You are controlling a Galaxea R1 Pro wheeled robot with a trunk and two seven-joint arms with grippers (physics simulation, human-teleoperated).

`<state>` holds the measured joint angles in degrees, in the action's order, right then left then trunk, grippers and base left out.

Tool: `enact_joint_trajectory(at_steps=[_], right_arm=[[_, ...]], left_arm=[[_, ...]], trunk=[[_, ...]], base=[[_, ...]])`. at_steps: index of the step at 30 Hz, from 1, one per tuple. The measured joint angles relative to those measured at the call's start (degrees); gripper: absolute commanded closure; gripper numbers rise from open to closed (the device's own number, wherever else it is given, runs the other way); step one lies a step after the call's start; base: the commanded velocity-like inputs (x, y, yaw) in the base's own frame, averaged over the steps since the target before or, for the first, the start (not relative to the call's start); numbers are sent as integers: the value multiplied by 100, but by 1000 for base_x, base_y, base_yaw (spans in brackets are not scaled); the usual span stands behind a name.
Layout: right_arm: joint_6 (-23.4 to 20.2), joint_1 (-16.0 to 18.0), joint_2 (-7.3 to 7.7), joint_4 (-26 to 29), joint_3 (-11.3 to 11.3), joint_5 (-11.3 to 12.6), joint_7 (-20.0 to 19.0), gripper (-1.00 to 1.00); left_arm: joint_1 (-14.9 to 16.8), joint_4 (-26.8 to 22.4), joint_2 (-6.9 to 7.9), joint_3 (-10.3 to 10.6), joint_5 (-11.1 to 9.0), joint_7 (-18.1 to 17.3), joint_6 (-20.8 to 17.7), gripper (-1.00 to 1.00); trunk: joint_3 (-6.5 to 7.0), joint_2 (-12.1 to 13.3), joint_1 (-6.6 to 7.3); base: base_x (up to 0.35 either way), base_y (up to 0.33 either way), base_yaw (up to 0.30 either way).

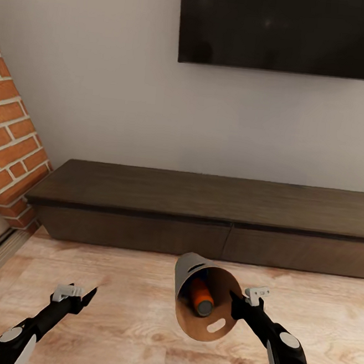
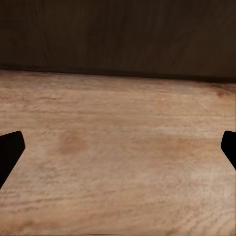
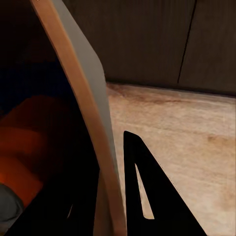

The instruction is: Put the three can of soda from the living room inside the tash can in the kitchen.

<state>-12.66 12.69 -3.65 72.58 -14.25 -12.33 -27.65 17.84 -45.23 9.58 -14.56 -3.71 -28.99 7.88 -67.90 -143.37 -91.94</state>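
Above the light wood floor [image 1: 120,304], just in front of the long dark bench [image 1: 212,218], the tash can [image 1: 187,271] hangs tilted with its mouth turned toward the head camera; outside light grey, inside tan-brown, one oval handle slot showing pale near the lower rim and a second as a dark slit near the upper edge. An orange can of soda [image 1: 200,296] with a grey metal end lies inside it, end toward the opening; the right wrist view shows orange [image 3: 29,142] low in the bin's interior and a dark blue patch above it, too dim to identify. The right gripper [image 1: 236,305] is closed over the bin's rim on its right side; in the right wrist view one black finger [image 3: 147,196] lies against the outer grey wall [image 3: 93,98], the other is inside in shadow. The left gripper [image 1: 84,296] hovers over bare floor, well apart from the bin; its fingertips [image 2: 10,147] stand wide apart, holding nothing. A red brick chimney [image 1: 10,143] stands at the bench's left end; a dark wall screen [image 1: 285,30] hangs above.
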Motion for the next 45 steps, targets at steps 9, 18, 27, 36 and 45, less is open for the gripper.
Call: enact_joint_trajectory(at_steps=[9, 18, 27, 36, 45], right_arm=[[64, -2, -2, -109, -6, 19, 319, 100], [61, -4, -5, -202, 1, 56, 476, 100], [71, -2, 4, -287, -8, 433, 620, 100], [70, -2, 22, -408, -15, 547, 1252, 100], [67, -1, 25, -439, -3, 601, 1306, 100]], left_arm=[[0, 63, -50, 22, 18, 107, 35, -100], [0, 67, -53, 23, 20, 112, 35, -100], [0, 67, -59, 23, 20, 113, 37, -100], [0, 171, -61, 23, 20, 121, 69, -100], [0, 189, -61, 23, 20, 115, 101, -100]], trunk=[[50, 0, 0], [96, 0, 0], [141, 0, 0], [182, 0, 0], [214, 0, 0]], base=[[0, 0, 213], [0, 0, 218], [0, 0, 218], [0, 0, 227], [0, 0, 239]])
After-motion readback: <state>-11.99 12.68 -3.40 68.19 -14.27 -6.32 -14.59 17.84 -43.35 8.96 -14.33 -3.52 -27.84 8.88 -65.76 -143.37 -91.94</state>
